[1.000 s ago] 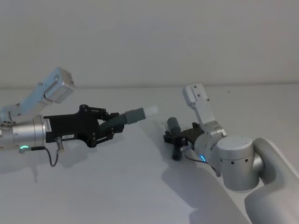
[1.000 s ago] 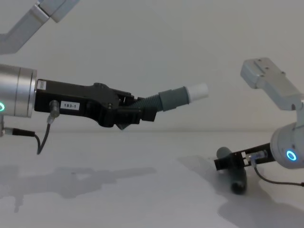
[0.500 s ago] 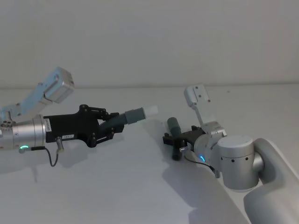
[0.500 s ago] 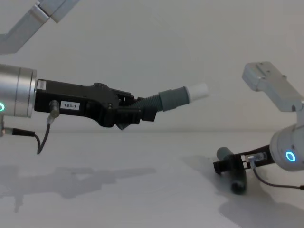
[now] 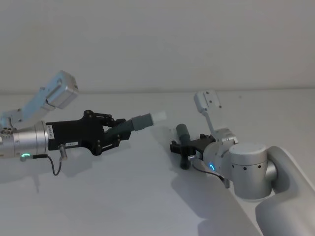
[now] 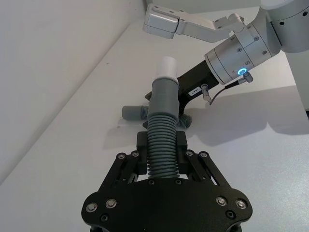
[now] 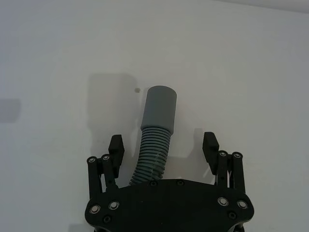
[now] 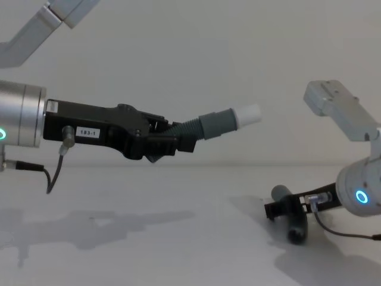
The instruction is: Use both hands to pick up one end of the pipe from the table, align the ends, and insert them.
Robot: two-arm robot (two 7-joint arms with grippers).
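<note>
A bare, pale wall (image 5: 157, 44) stands behind the tabletop (image 5: 123, 196), meeting it in a straight line across the head view. Soft grey shadows (image 8: 107, 223) lie on the left of the surface in the chest view. In the right wrist view, a tiny speck (image 7: 137, 89) sits beside a blocky shadow (image 7: 108, 96).

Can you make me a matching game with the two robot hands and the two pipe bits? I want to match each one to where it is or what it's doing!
Things:
1. left gripper
2. right gripper
3. white-tipped pipe piece
4. plain grey pipe piece

Places or states:
A. lying on the table
B. open, one finger on each side of a pipe piece
C. held up in the air
D. shut, clamped on a ribbed part

Pairs: 1-D, 2-B, 3-C, 4-A
</note>
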